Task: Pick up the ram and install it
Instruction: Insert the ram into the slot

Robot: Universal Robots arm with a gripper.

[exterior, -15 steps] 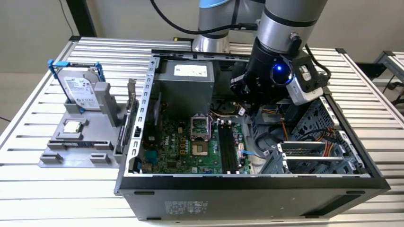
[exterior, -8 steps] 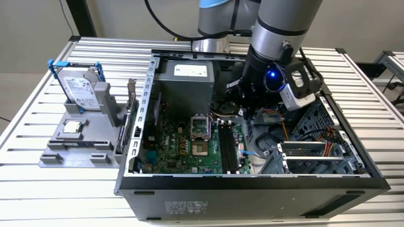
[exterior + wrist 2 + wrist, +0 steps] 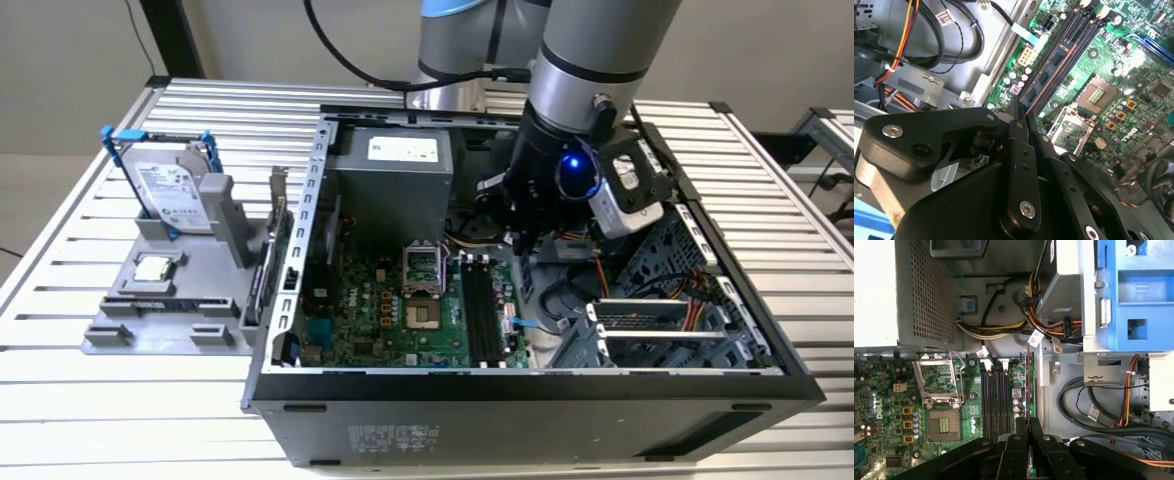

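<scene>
The ram (image 3: pixel 1046 75) is a thin bluish-green stick with black chips, and my gripper (image 3: pixel 1021 114) is shut on one end of it. In the first wrist view the ram (image 3: pixel 1027 382) shows edge-on, running out from my gripper (image 3: pixel 1027 424). It hangs over the motherboard edge, beside the long black slots (image 3: pixel 995 400) and parallel to them, on their drive-cage side. The slots (image 3: pixel 483 300) lie below my wrist in the exterior view. I cannot tell whether the stick touches the board.
The open computer case (image 3: pixel 534 385) rests on a slatted table. Inside are the power supply (image 3: pixel 387 175), the open processor socket (image 3: pixel 939 380), cable bundles (image 3: pixel 1094 410) and a blue drive cage (image 3: pixel 1139 295). At the exterior view's left, a grey fixture (image 3: pixel 107 335) holds a hard drive (image 3: pixel 174 195) and a processor chip (image 3: pixel 154 267).
</scene>
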